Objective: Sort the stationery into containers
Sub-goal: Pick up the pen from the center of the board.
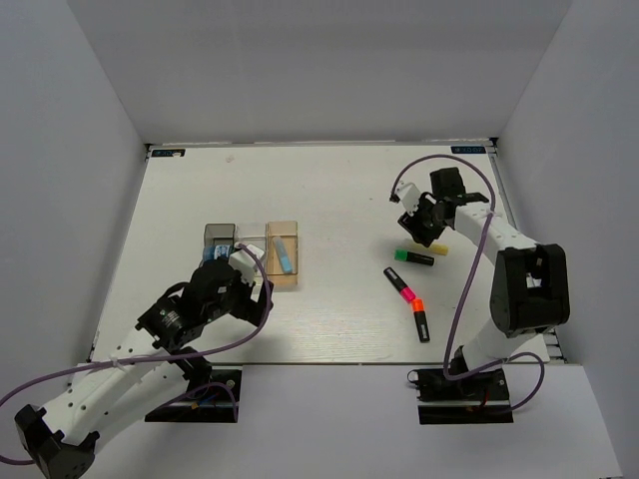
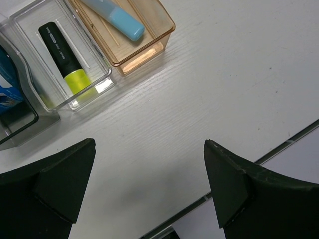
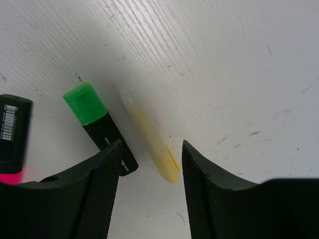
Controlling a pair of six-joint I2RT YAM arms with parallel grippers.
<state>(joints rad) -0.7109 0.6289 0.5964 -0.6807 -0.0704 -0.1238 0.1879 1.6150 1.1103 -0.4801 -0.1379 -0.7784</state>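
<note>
Nearest the arm bases, an orange-ended highlighter and a pink-ended highlighter lie end to end on the table. The left gripper hangs with jaws spread wide before the trays. A yellow-ended highlighter lies in the clear tray, a light-blue marker in the tan tray and a patterned block in the dark grey tray. Farther off, the right gripper straddles a pale yellow pen with parted jaws, beside the green-ended highlighter.
</note>
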